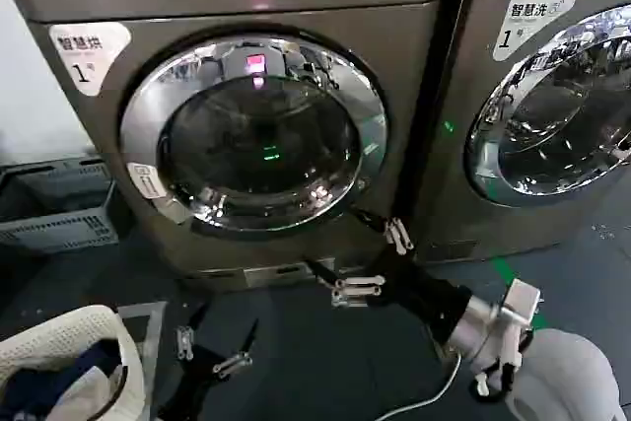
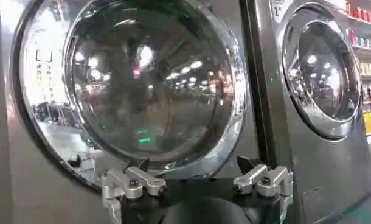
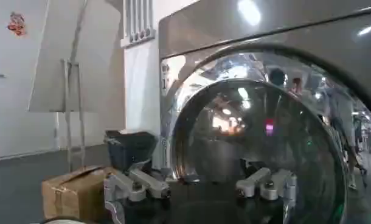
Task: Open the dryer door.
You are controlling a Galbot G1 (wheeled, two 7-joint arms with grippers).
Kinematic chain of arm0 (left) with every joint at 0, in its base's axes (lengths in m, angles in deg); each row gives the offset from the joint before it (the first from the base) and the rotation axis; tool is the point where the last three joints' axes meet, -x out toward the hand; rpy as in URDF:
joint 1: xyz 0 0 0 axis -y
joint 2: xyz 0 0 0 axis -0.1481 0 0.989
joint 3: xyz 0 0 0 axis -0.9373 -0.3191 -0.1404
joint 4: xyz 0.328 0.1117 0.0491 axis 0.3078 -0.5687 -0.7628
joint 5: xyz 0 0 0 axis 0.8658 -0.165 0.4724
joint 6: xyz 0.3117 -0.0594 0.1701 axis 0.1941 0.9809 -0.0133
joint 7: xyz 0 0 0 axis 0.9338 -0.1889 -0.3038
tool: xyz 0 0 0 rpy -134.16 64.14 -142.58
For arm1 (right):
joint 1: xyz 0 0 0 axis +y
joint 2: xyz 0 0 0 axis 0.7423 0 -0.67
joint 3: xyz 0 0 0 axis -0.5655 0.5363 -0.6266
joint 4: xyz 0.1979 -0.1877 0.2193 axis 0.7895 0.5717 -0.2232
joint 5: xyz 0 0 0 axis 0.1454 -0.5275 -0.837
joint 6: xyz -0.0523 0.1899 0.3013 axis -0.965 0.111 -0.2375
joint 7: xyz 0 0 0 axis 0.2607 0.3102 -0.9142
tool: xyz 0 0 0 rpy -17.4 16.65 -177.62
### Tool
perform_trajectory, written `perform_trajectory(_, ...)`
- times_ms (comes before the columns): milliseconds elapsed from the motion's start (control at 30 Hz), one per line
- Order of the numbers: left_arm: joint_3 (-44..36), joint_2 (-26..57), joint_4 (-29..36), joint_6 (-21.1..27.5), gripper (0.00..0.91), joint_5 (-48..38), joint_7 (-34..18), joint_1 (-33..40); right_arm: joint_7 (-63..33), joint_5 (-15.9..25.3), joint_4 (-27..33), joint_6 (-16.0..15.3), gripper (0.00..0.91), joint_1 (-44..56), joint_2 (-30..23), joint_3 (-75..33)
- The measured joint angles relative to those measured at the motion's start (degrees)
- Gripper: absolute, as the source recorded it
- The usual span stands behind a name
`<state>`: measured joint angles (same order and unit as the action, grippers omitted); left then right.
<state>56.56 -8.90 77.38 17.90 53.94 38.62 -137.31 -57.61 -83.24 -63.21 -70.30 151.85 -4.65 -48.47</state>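
Straight ahead stands the grey-brown metal dryer [image 1: 246,145], its round glass door with a chrome ring [image 1: 258,135] shut flat against the front, in the head view. The right gripper [image 1: 360,253] reaches in from the lower right, its jaws spread wide and holding nothing, the upper finger close to the door's lower right rim and the lower finger down by the machine's base. The left gripper [image 1: 212,342] hangs low above the dark floor [image 1: 315,352], jaws also parted and empty, well short of the dryer.

From the head, a second grey machine with its own chrome door [image 1: 552,105] sits to the right, a grey plastic crate [image 1: 54,209] to the left, and a white laundry basket [image 1: 69,362] at the bottom left corner.

The left wrist view looks up at the door glass [image 2: 149,85] past its own open fingers [image 2: 134,181]. The right wrist view adds a cardboard box [image 3: 73,192] on the floor beside the dryer.
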Motion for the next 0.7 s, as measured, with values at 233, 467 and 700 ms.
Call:
perform_trajectory(233, -0.1, 0.4, -0.1, 1.2, 0.907, -2.1, 0.4, -0.1, 1.1, 0.1, 2.6, 1.1, 0.907, -2.0, 0.0, 1.7)
perform_trajectory(467, -0.2, -0.1, 0.2, 1.2, 0.907, -2.3, 0.5, -0.4, 0.7, 1.1, 7.0, 2.5, 0.907, -6.9, 0.7, 4.8)
perform_trajectory(700, -0.5, -0.2, 0.3, 1.5, 0.907, -1.8, 0.5, -0.4, 2.7, 6.2, 12.4, 6.6, 0.907, -12.2, 0.8, 10.6)
